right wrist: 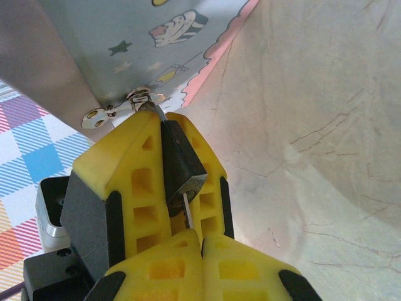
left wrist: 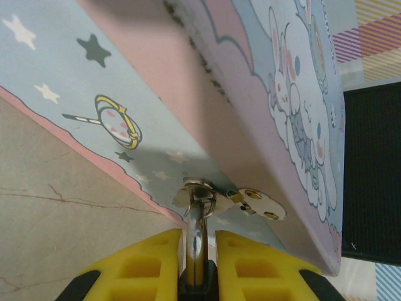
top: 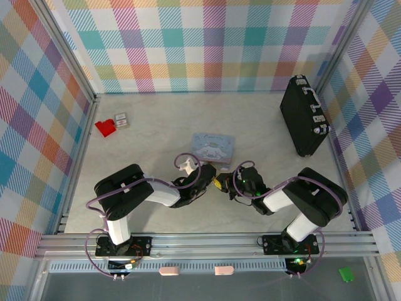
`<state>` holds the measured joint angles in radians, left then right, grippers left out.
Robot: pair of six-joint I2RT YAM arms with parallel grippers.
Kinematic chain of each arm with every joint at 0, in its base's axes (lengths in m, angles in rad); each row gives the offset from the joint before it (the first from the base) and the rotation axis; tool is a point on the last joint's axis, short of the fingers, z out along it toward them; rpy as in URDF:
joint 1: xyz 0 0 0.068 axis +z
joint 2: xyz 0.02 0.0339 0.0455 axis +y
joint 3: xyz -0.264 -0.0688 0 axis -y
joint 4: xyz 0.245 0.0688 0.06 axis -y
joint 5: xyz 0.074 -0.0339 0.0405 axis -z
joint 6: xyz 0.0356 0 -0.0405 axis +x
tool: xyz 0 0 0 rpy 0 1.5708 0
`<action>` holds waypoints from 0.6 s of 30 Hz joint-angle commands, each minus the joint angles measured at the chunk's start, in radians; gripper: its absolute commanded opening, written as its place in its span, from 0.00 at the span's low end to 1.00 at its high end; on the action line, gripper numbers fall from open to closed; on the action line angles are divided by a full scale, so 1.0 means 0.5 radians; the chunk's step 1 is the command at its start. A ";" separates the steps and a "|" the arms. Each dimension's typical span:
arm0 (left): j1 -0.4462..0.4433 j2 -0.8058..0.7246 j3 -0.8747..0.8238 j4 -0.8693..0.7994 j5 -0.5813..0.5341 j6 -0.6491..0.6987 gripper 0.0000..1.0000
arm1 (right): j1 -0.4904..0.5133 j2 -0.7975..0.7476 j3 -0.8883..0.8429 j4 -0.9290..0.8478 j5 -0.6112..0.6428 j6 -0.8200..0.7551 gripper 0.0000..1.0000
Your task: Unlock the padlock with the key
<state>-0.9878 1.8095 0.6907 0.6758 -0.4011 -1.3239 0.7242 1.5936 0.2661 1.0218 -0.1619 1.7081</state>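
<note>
The padlock (right wrist: 182,164), a small dark-sided block, hangs by its silver shackle (left wrist: 197,219) from the hasp ring on the front of the pastel cartoon tin (top: 213,147). My left gripper (left wrist: 199,237) is shut on the padlock, with a yellow finger on each side of it. From the opposite side my right gripper (right wrist: 202,243) is shut on the key. The key's thin blade (right wrist: 188,212) enters the padlock's bottom face, and its head is hidden between my fingers. In the top view the left gripper (top: 210,177) and right gripper (top: 233,184) meet at the padlock (top: 218,183).
A black briefcase (top: 305,116) stands at the back right. A red plastic piece (top: 106,127) and a small box (top: 121,120) lie at the back left. Checked walls enclose the marble table (top: 156,125) on three sides.
</note>
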 commanded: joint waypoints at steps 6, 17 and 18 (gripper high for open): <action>-0.182 -0.126 0.100 0.288 0.476 0.012 0.00 | -0.136 -0.044 0.004 -0.027 -0.002 -0.140 0.00; -0.227 -0.168 0.134 0.251 0.563 -0.015 0.00 | -0.352 -0.020 -0.045 0.017 -0.079 -0.171 0.00; -0.227 -0.168 0.134 0.252 0.566 -0.020 0.00 | -0.356 -0.027 -0.039 -0.017 -0.081 -0.181 0.00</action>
<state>-0.9955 1.8091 0.7113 0.6765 -0.3248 -1.3289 0.5961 1.5703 0.2260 1.0504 -0.3347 1.6485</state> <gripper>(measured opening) 0.150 0.054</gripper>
